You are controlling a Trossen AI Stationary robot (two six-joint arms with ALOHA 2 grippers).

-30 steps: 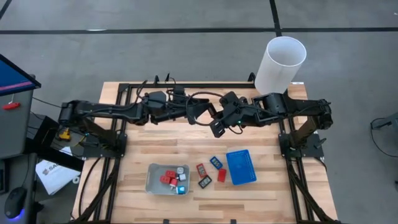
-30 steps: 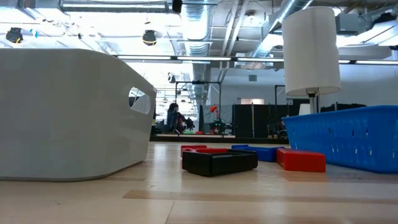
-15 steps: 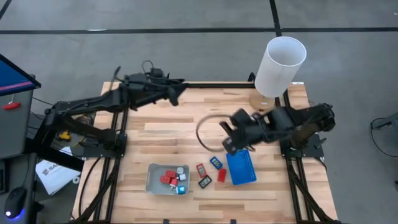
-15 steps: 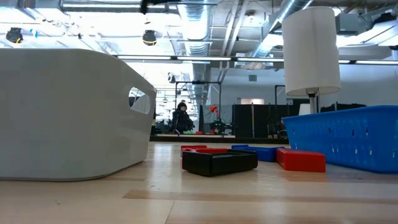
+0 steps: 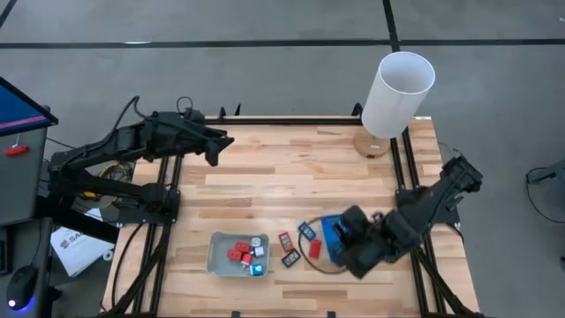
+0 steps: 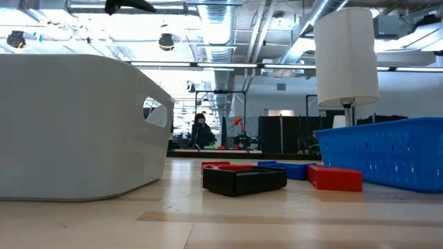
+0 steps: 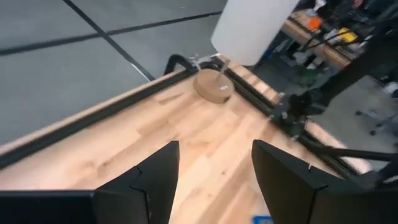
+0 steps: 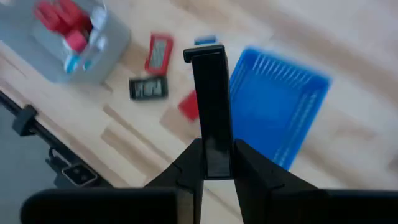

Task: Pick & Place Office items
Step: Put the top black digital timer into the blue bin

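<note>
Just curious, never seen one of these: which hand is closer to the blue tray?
The right hand: it hangs above the blue tray's near end. The left hand is up at the table's far-left part, well away.

the right gripper, fingers pressed together, hangs above the wooden table. below lie a blue tray, a grey tray holding red blocks, a black rectangle and loose red pieces.
</note>
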